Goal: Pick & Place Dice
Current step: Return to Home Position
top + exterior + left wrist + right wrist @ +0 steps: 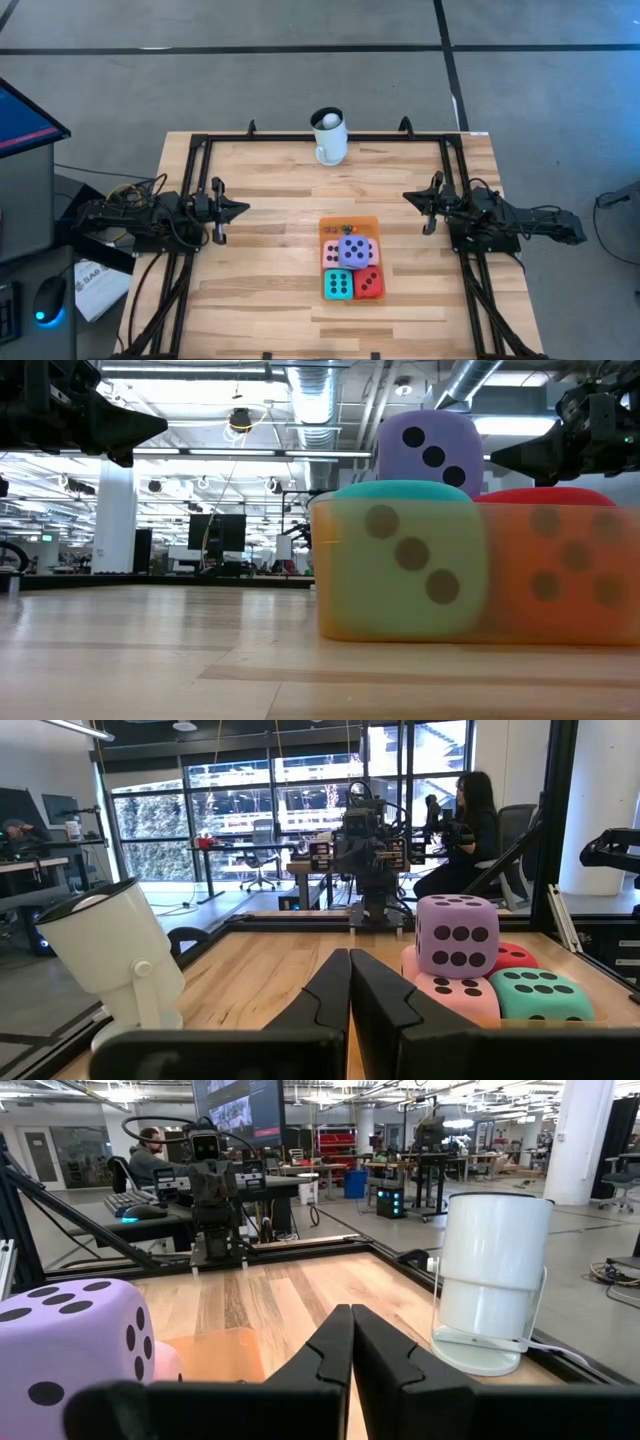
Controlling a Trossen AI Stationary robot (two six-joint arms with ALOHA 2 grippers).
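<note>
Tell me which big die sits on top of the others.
The purple die. It rests atop the two pink dice, teal die and red die, which all sit lower in the orange bin.

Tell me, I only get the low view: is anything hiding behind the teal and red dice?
Observer: Yes, two pink dice sit behind the teal and red dice in the orange bin, partly under the purple die.
Operator: And those dark shapes up top?
Observer: Those are the left gripper, shut over the table's left side, and the right gripper, shut over its right; both are clear of the bin.
Operator: Anything else there?
Observer: A white mug holding a ball, at the far edge.
</note>
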